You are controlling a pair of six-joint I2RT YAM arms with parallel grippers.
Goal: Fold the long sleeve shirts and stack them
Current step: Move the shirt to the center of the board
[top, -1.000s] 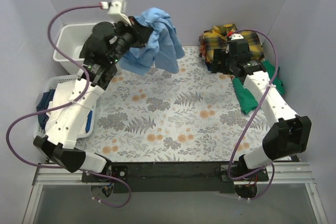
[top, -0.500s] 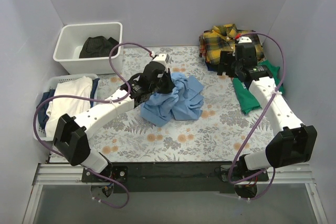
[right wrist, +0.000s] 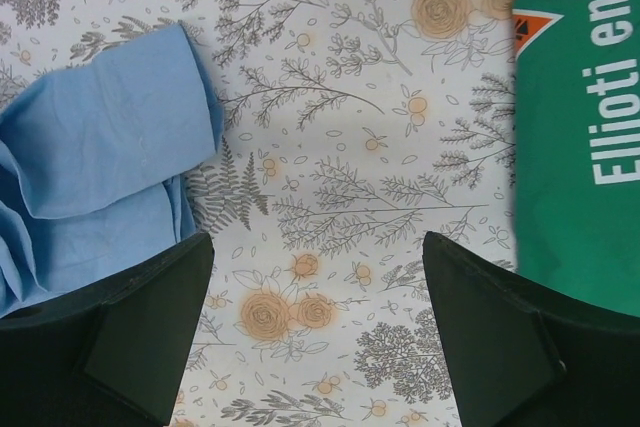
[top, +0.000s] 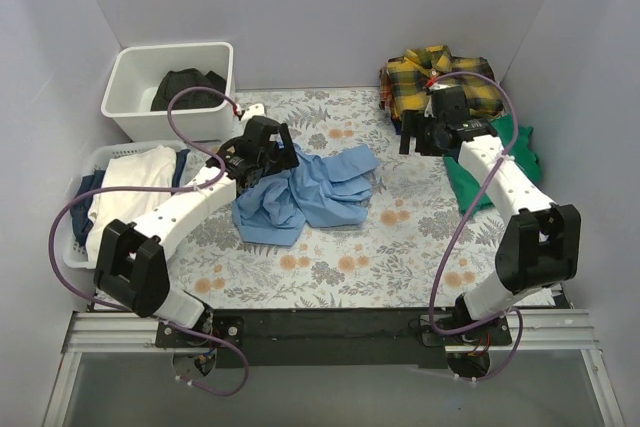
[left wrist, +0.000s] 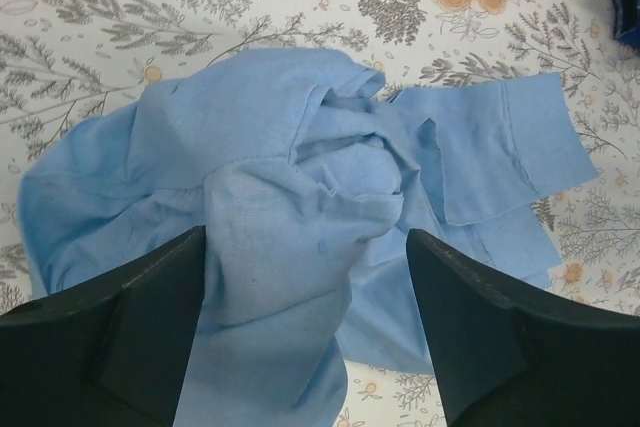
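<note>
You have a table (top: 330, 247) with a floral cover, closed in by plain pale walls on three sides. On the near left a white slatted basket (top: 92, 159) sits at the table's edge with a pale cloth (top: 130, 182) heaped in it and something dark blue beneath. Just past the middle of the table lies the light blue shirt (top: 320, 192), unfolded and rumpled, with a cuffed sleeve end flat at its right side. Your left claw (left wrist: 305, 247) hangs over the shirt's left part with its fingers (left wrist: 150, 317) spread well apart. The bunched cloth rises between them, but neither finger pinches it, so nothing is held. Your right claw (right wrist: 310, 247) is also wide apart and empty. It hovers over bare flowered cover, with the blue sleeve end on one side of it and a green T-shirt (right wrist: 580, 147) with white lettering on the other. That T-shirt lies along the table's right edge, partly under the right arm. Farther back on the left stands a white tub (top: 128, 67) with a black garment (top: 185, 87) in it. In the far right corner, against the wall, the yellow-and-black plaid shirt (top: 440, 77) sits in a loose heap, well apart from the blue one.
</note>
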